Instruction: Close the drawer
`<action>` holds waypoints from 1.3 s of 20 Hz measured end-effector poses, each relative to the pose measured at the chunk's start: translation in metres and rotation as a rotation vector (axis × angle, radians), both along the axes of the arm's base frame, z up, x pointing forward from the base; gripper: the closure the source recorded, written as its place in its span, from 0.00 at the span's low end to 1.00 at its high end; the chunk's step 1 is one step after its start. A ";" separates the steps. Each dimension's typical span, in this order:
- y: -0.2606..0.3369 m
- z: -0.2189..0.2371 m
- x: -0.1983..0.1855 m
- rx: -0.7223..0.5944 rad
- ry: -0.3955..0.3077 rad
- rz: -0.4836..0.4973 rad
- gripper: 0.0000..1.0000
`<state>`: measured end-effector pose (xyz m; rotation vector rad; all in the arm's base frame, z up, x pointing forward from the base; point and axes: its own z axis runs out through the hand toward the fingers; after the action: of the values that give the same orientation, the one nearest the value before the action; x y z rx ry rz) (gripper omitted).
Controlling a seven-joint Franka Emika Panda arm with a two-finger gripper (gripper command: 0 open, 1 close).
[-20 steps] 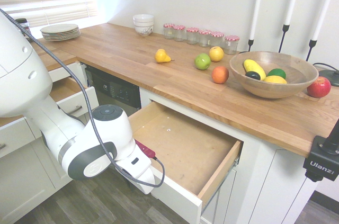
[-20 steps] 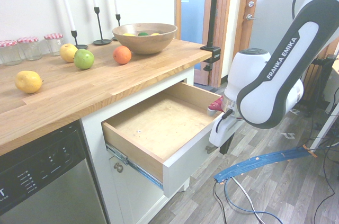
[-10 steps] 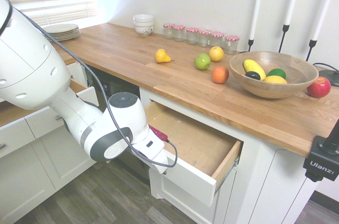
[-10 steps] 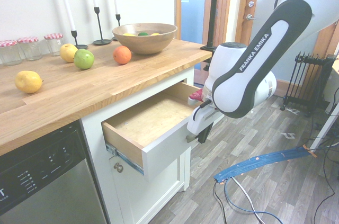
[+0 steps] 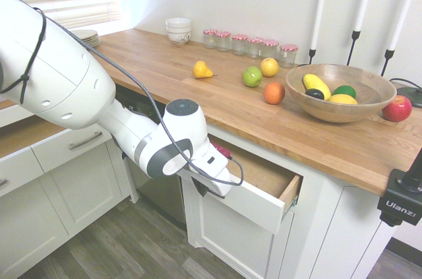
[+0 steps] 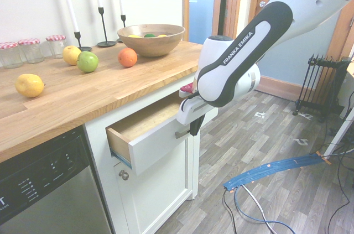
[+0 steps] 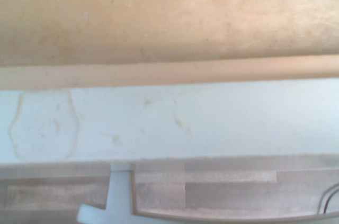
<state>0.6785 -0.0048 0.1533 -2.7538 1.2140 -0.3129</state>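
The wide drawer (image 5: 258, 204) under the countertop stands only partly out, its white front panel (image 6: 159, 146) tilted into view and a strip of plywood interior (image 5: 260, 172) still showing. My gripper (image 5: 206, 189) presses against the outer face of that panel at the silver bar handle (image 6: 181, 133), also seen from the other side as the gripper (image 6: 193, 127). The wrist view shows the plywood bottom (image 7: 169, 12), the white top edge of the front panel (image 7: 175, 121) and floor beyond it.
On the wooden countertop (image 5: 198, 104) sit loose fruit, a wooden bowl (image 5: 323, 111), jars and candlesticks. A narrower drawer (image 5: 72, 142) at the left stands open. The dishwasher (image 6: 44, 190) is beside the wide drawer. A white cabinet door (image 6: 160, 195) is below.
The drawer has slid well in, from almost fully out to a narrow opening. My gripper has travelled with its front panel toward the cabinet.
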 end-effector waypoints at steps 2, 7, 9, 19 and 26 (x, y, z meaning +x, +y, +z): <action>0.003 -0.002 0.013 0.001 -0.002 -0.003 1.00; 0.012 -0.003 0.041 -0.003 -0.019 -0.014 1.00; 0.011 -0.002 0.050 -0.004 -0.030 -0.022 1.00; 0.014 0.003 0.083 0.001 -0.016 -0.019 1.00; 0.014 0.004 0.095 0.001 -0.037 -0.025 1.00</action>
<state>0.7737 0.0094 0.1576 -2.7210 1.2394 -0.3641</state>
